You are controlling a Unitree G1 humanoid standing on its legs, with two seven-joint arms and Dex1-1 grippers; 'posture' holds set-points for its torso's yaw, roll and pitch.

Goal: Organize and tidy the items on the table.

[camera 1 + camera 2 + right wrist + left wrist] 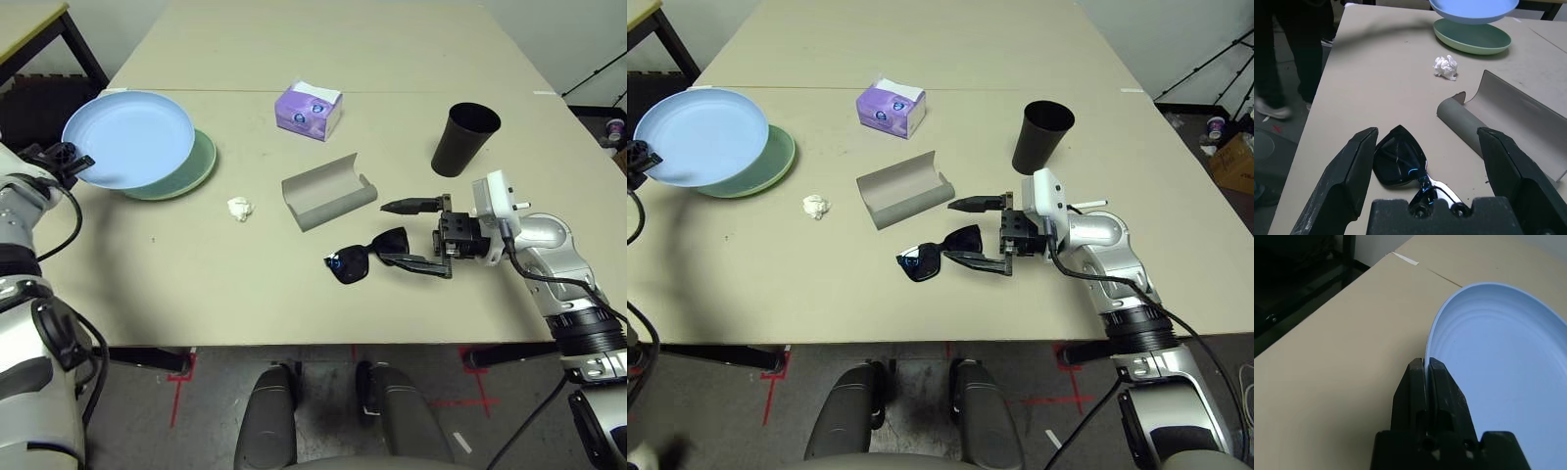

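Note:
My left gripper (1423, 363) is shut on the rim of the light blue plate (132, 137) and holds it tilted just above the light green plate (196, 168) at the table's left. My right gripper (386, 233) stands open low over the table, its fingers either side of the black sunglasses (364, 257), which lie between them in the right wrist view (1400, 157). The grey glasses case (328, 191) lies open just beyond. A crumpled white tissue (240, 208) sits left of the case. The black cup (465, 139) stands upright behind my right gripper. No pens show clearly.
A purple tissue pack (309, 110) sits at the middle back of the beige table (196, 284). A dark-legged side table (39, 39) stands at the far left. A person's legs (1283, 58) show beside the table in the right wrist view.

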